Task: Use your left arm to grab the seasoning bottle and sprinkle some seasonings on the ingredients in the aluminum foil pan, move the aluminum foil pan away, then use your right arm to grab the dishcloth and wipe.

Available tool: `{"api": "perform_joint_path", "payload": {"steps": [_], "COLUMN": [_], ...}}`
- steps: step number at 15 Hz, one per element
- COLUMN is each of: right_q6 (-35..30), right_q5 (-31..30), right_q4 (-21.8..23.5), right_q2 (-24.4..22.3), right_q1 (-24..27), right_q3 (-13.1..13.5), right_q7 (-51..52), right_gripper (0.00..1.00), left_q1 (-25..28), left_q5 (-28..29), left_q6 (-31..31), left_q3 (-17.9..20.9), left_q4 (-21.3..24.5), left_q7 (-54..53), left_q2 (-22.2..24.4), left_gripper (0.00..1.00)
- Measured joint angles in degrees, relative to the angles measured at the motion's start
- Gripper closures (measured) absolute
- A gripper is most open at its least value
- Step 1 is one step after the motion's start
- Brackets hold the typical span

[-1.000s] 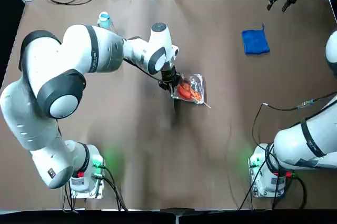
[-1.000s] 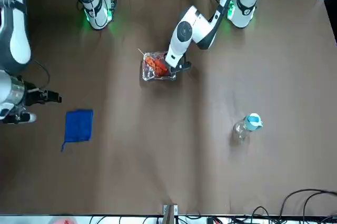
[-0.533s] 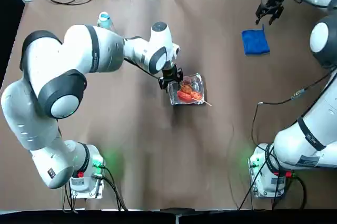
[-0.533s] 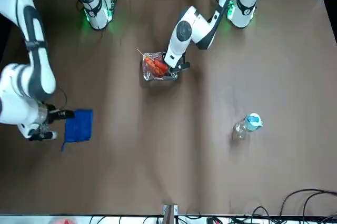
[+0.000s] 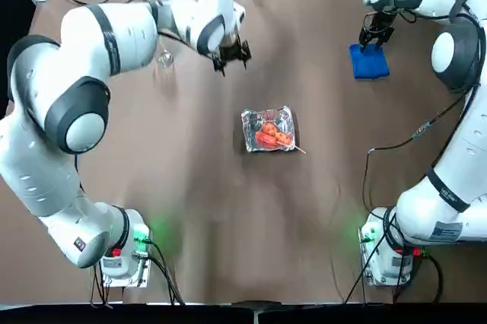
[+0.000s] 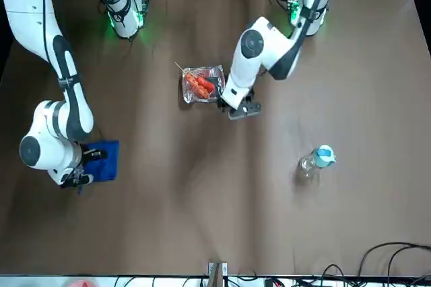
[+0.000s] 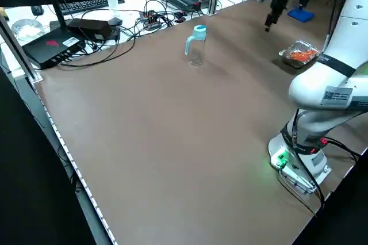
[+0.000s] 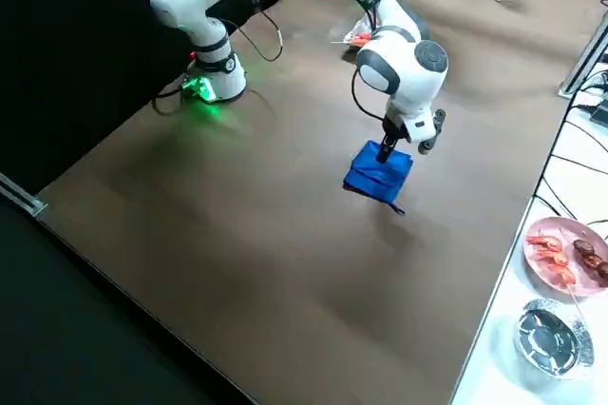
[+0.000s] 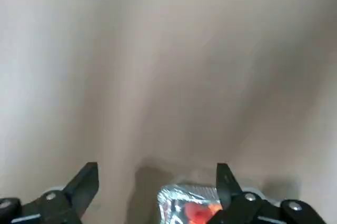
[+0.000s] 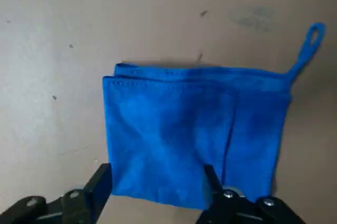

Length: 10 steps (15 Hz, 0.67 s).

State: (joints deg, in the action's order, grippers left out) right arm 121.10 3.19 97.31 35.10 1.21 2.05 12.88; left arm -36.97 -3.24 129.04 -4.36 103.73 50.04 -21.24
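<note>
currently, right tool [image 10: 158, 182] hovers over blue dishcloth [image 10: 195, 134].

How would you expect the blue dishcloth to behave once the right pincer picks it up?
The dishcloth would probably hang limp, since it looks like soft, thin fabric. It may partly unfold, as its layered edges look loose rather than fastened. It is likely light, being small, so the right pincer might drag it easily.

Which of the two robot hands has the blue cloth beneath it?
The right hand: its open fingers hang over the blue cloth, while the left hand is open off beside the foil pan.
</note>
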Motion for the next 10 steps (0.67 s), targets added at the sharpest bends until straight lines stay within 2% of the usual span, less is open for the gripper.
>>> {"api": "perform_joint_path", "payload": {"steps": [1,2,4,7,9,10], "right_q6": [0.37,0.7,2.15,5.11,6.32,6.52], "right_q5": [-0.31,-0.92,-1.99,-2.49,-2.6,-2.69], "right_q4": [0.02,0.03,0.03,0.08,0.08,0.08], "right_q2": [0.36,0.73,1.51,3.04,4.01,4.32], "right_q1": [-0.19,-0.25,-0.2,-0.15,-0.16,-0.15], "right_q3": [0.0,0.0,0.11,0.21,0.2,0.2], "right_q7": [0.0,0.02,0.02,0.12,0.21,0.21], "right_gripper": [0.32,0.32,0.41,0.41,0.45,0.54], "left_q1": [1.18,2.37,4.75,8.62,11.08,12.03], "left_q5": [0.21,0.27,0.32,0.39,0.41,0.65], "left_q6": [-2.89,-5.77,-11.16,-19.16,-24.79,-27.02], "left_q3": [-0.01,0.01,0.04,0.03,0.06,0.05], "left_q4": [-1.99,-3.91,-7.67,-12.51,-15.11,-15.91], "left_q7": [-2.07,-4.16,-8.48,-17.3,-23.9,-26.46], "left_q2": [0.04,0.11,0.15,0.2,0.49,0.8], "left_gripper": [0.01,0.01,0.01,0.01,0.01,0.01]}}
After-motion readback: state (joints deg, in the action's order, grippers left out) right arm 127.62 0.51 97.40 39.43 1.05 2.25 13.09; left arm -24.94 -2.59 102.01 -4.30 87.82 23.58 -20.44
